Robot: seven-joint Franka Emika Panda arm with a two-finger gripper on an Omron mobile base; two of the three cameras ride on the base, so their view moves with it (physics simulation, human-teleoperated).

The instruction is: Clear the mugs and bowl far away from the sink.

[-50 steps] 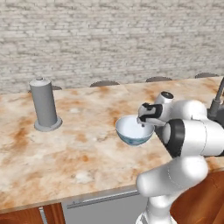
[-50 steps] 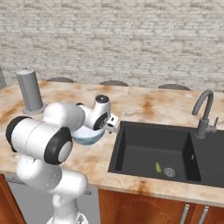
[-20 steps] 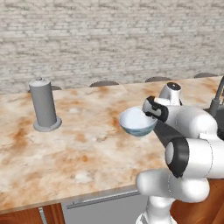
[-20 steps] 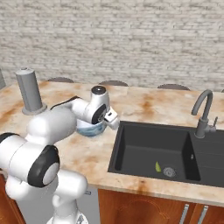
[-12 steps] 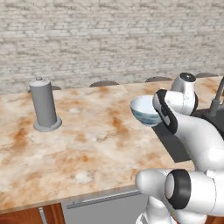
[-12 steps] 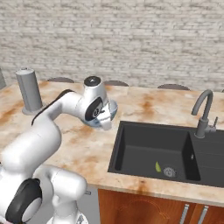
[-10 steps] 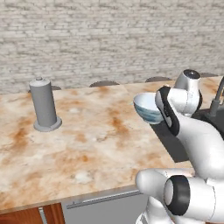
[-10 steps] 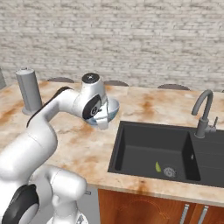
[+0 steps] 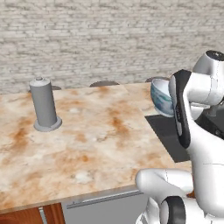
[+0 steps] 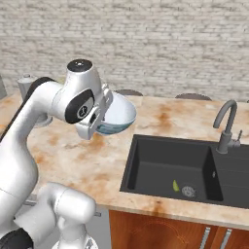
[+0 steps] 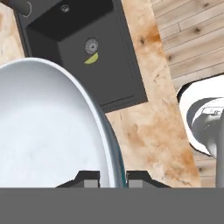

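The pale blue-white bowl hangs in the air above the counter, tilted, just left of the black sink. My gripper is shut on the bowl's rim, one fingertip inside the bowl and one outside. From the right base view the bowl sits against the hand, over the counter beside the sink's left edge. In the hand view the sink lies beyond the bowl's rim. The mugs are out of view.
A tall grey canister stands on the marble counter at the far left. A dark gooseneck faucet rises behind the sink. A small green scrap lies by the drain. A brick wall runs behind the counter.
The arm has lifted the bowl off the counter and swung it up and to the right, toward the sink. The grip on the rim has held.
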